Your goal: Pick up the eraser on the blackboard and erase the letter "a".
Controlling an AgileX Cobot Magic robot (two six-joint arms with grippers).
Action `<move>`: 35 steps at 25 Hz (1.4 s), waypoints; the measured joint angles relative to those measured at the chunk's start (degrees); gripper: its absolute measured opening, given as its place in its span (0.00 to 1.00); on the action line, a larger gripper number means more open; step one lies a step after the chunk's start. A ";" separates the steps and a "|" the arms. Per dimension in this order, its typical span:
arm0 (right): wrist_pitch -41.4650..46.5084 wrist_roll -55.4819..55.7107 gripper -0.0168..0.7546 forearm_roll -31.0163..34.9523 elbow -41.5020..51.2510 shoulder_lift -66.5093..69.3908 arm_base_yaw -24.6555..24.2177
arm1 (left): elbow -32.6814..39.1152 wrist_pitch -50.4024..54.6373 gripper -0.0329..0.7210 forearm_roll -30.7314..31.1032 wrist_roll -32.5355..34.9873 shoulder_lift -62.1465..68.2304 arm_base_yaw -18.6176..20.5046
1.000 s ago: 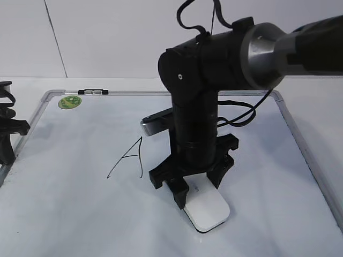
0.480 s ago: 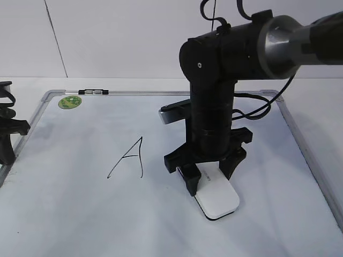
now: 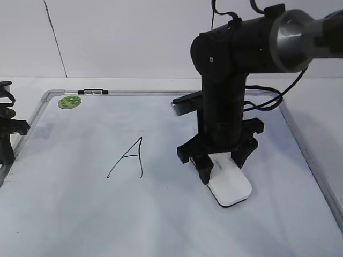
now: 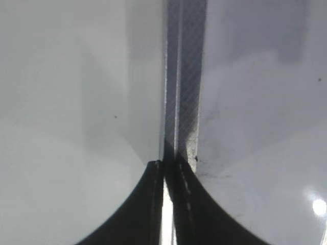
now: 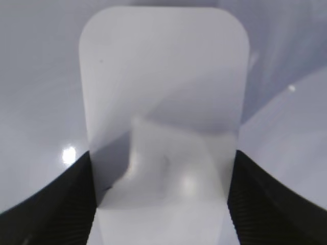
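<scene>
The right gripper stands nearly upright over the blackboard with its jaws clamped on the two long sides of the eraser, which lies flat on the board right of centre, near the front. The wrist view confirms the hold: the black fingers press against both edges of the eraser, with no gap on either side. So the pick-up part looks done, and the step in hand appears to be the wiping itself, with the felt face down on the board. The only writing visible is a tall angular capital "A", well apart to the left of the eraser; this is the letter to erase, and it is not yet wiped away. The next move calls for keeping the eraser pressed flat and sliding it left over the capital letter. The eraser's long axis runs from the gripper toward the front right of the board, with its free rounded end pointing at the camera side. The left gripper hangs over the board's metal frame at the left edge, jaws nearly together and holding nothing.
</scene>
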 joint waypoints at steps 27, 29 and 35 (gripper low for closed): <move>1.43 12.39 0.76 -17.12 -1.04 -27.31 -0.49 | 0.00 0.00 0.06 0.10 0.00 0.00 0.00; 1.46 13.07 0.76 -17.41 -1.04 -28.45 -1.31 | 0.00 0.00 0.06 0.10 0.00 0.00 0.00; 1.55 13.49 0.76 -17.76 -1.04 -30.12 -6.67 | 0.00 0.00 0.06 0.00 0.00 0.00 0.00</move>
